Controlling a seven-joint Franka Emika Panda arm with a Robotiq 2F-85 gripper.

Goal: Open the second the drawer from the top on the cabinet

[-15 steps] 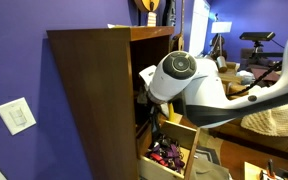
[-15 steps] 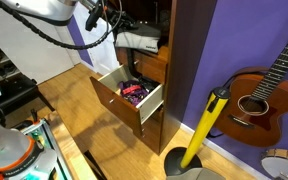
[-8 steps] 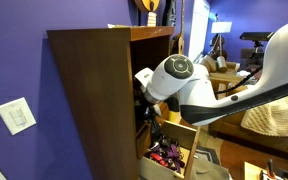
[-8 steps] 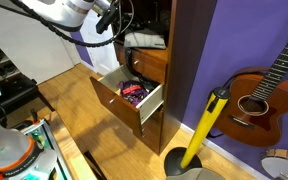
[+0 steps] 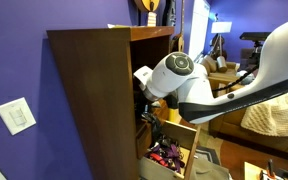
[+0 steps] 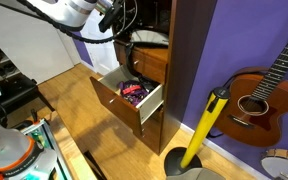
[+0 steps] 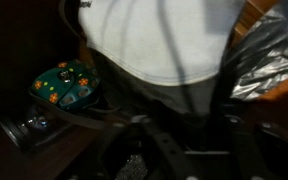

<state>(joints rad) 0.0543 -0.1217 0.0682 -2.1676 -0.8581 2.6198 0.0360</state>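
The brown cabinet (image 5: 89, 95) stood tall, its front facing the robot. The white arm (image 5: 184, 78) bent at its wrist joint and reached into the cabinet's front, just above a drawer (image 6: 114, 103) pulled out low down. The gripper (image 7: 144, 155) sat in shadow, its fingers about half open, though whether they were moving could not be told.

Cabinet: tall brown wooden cabinet (image 5: 89, 90) stood against the purple wall (image 5: 14, 50).
Drawer: its pulled-out wooden drawer (image 6: 112, 103) stuck out in front, small dark items (image 6: 134, 92) inside.
Arm: white robot arm (image 5: 184, 82) reached in above that drawer.
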